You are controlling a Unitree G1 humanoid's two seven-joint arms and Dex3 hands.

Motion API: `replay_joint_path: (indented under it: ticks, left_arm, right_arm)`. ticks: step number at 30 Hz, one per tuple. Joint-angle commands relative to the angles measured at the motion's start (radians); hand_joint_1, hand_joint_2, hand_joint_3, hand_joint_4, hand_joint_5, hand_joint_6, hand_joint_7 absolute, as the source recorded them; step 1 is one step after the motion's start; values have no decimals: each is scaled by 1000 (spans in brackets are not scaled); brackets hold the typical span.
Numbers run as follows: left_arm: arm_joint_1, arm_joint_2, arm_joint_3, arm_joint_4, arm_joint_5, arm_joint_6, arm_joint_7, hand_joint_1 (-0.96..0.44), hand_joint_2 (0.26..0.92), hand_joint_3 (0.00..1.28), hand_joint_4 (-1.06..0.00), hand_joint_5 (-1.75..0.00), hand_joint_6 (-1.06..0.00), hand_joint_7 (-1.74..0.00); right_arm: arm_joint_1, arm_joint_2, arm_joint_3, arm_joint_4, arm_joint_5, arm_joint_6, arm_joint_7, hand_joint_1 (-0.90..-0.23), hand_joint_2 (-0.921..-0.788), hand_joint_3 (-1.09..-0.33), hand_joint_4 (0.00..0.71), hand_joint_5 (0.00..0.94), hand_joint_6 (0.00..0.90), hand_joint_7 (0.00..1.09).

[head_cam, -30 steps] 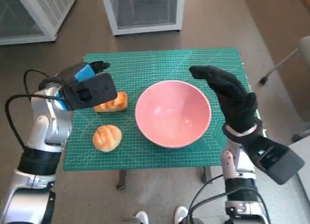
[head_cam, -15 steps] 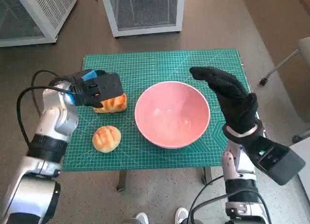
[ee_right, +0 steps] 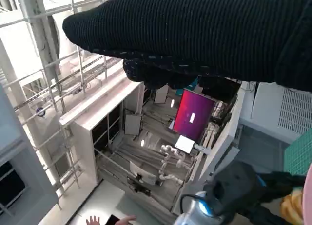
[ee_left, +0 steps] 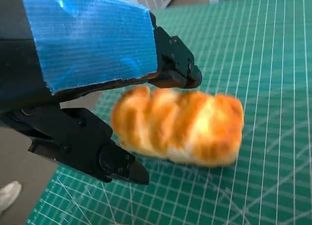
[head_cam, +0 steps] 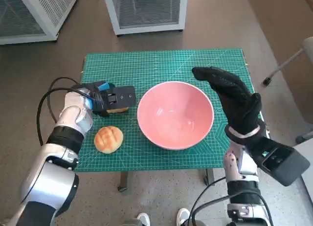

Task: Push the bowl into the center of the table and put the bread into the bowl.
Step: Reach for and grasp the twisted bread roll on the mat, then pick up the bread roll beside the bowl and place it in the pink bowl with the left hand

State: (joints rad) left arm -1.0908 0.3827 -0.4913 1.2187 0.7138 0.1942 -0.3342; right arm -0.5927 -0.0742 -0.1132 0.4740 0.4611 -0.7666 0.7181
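Observation:
The pink bowl (head_cam: 175, 114) stands empty on the green mat (head_cam: 146, 64), a little right of middle. A long golden bread (ee_left: 180, 125) lies left of it, mostly hidden in the head view by my left hand (head_cam: 106, 97). The blue-taped back (ee_left: 87, 40) hangs over the bread's end. One black finger (ee_left: 175, 74) lies at its top and another (ee_left: 105, 154) below it, with a small gap showing. A round bun (head_cam: 108, 139) sits nearer the front edge. My right hand (head_cam: 230, 96) hovers flat beside the bowl's right rim, holding nothing.
Two white cabinets (head_cam: 144, 11) (head_cam: 34, 13) stand on the floor beyond the table. A chair leg (head_cam: 283, 64) shows at the right. The right wrist view looks out at shelving, with my left hand (ee_right: 243, 186) low in it.
My left hand has dropped from above the mat down to the long bread, fingers now on either side of its end. Bowl, bun and right hand have stayed put.

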Motion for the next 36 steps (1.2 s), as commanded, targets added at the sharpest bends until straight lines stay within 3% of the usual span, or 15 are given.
replay_joint_path:
  ticks: [1,6,18,20,21,22,24,25,30,36]
  left_arm:
    - [-30,-17,-19,53,7,-8,21,-42,745,0,-252,0,-399,-12]
    - [-27,-27,-25,76,0,-17,52,-32,746,1,-285,-18,-402,-12]
    - [33,-27,-41,93,8,-109,264,-19,815,29,-665,-195,-563,-79]
    - [42,-23,-56,97,22,-129,304,-10,842,21,-639,-455,-625,-105]
    - [45,-21,-62,99,27,-137,319,123,871,64,-625,-764,-670,-165]
    - [50,-17,-71,101,33,-150,340,170,881,82,-617,-877,-668,-221]
    - [56,-10,-81,103,42,-170,371,107,905,123,-596,-1192,-614,-671]
    - [58,-7,-84,103,45,-178,382,69,909,132,-580,-1286,-617,-802]
    - [54,6,-83,101,42,-203,415,13,909,146,-549,-1388,-640,-1032]
    - [34,14,-63,90,18,-195,407,3,901,154,-560,-1353,-641,-1120]
  right_arm:
    - [28,-2,-5,1,5,16,13,-561,-921,-670,283,1,-1,711]
    - [32,-4,-8,-1,13,19,20,-562,-921,-660,284,1,-1,713]
    - [48,2,-5,-23,11,27,16,-561,-921,-654,284,1,-1,715]
    - [52,3,-4,-30,10,31,14,-561,-921,-655,284,1,-1,715]
    - [54,3,-3,-33,10,32,14,-560,-921,-655,284,1,-1,715]
    - [56,3,-3,-37,8,34,12,-560,-921,-655,284,1,-1,715]
    - [59,4,-1,-44,6,37,11,-560,-921,-656,284,1,-1,715]
    - [60,5,-1,-46,6,38,11,-559,-921,-657,283,1,-1,715]
    - [62,6,0,-50,11,48,15,-559,-921,-658,282,0,-1,714]
    - [64,7,2,-57,14,62,20,-561,-921,-660,281,0,-1,713]
